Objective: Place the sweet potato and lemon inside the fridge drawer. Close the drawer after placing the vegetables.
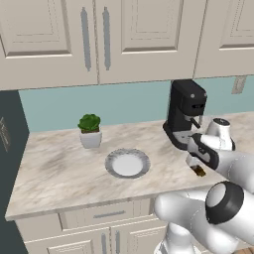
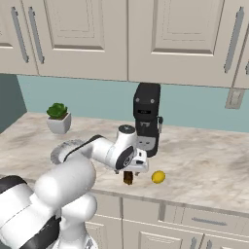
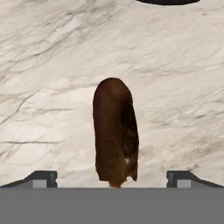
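The sweet potato [image 3: 115,131], a dark brown stubby oblong, lies on the marble counter [image 3: 52,65]; it also appears at the counter's front edge [image 1: 200,171] [image 2: 128,178]. My gripper [image 3: 111,178] hangs just above it, open, one finger tip on each side and neither touching it [image 1: 196,162] [image 2: 129,170]. The lemon [image 2: 158,177], small and bright yellow, rests on the counter a short way to the right of the sweet potato. The fridge drawer is out of view.
A black coffee machine [image 1: 184,113] [image 2: 147,119] stands right behind the gripper. A white plate [image 1: 127,163] lies mid-counter, with a small potted plant [image 1: 90,130] [image 2: 58,118] behind it. Wall cabinets [image 1: 99,34] hang above, and a dark panel [image 1: 7,134] borders the counter's left end.
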You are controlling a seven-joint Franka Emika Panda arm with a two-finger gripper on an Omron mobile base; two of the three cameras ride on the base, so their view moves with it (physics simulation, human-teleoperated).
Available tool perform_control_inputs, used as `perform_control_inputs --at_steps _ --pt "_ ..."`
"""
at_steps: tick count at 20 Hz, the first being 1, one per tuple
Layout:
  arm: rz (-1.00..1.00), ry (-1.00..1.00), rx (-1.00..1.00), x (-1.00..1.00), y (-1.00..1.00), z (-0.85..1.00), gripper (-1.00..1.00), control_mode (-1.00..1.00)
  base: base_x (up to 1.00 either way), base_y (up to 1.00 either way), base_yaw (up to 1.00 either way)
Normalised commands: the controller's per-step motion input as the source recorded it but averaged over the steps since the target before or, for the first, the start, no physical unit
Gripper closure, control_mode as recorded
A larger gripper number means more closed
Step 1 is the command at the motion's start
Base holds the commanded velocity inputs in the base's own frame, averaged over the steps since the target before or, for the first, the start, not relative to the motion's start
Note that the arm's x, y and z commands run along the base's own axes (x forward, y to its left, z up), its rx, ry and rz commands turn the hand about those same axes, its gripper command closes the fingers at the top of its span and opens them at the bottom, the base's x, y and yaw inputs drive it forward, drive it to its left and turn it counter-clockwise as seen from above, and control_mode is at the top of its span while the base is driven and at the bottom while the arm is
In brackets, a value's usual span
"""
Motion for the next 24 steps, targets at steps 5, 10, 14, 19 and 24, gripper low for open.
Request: perform_control_inputs --at_steps 5,10,14,19,24 --pt "0.04 0.00 0.00 0.20 0.06 -0.43 -1.00 -1.00 0.00 0.00 0.00" --pt "0.00 0.01 0.00 0.10 0.17 -0.43 -1.00 -1.00 0.00 0.00 0.00" --pt "0.00 0.00 0.00 0.00 0.07 -0.33 -1.00 -1.00 0.00 0.00 0.00" --pt "0.00 0.00 0.00 -0.01 0.00 -0.37 1.00 -1.00 0.00 0.00 0.00" --pt "0.00 0.00 0.00 -0.07 0.09 -0.02 1.00 -1.00 0.00 0.00 0.00"
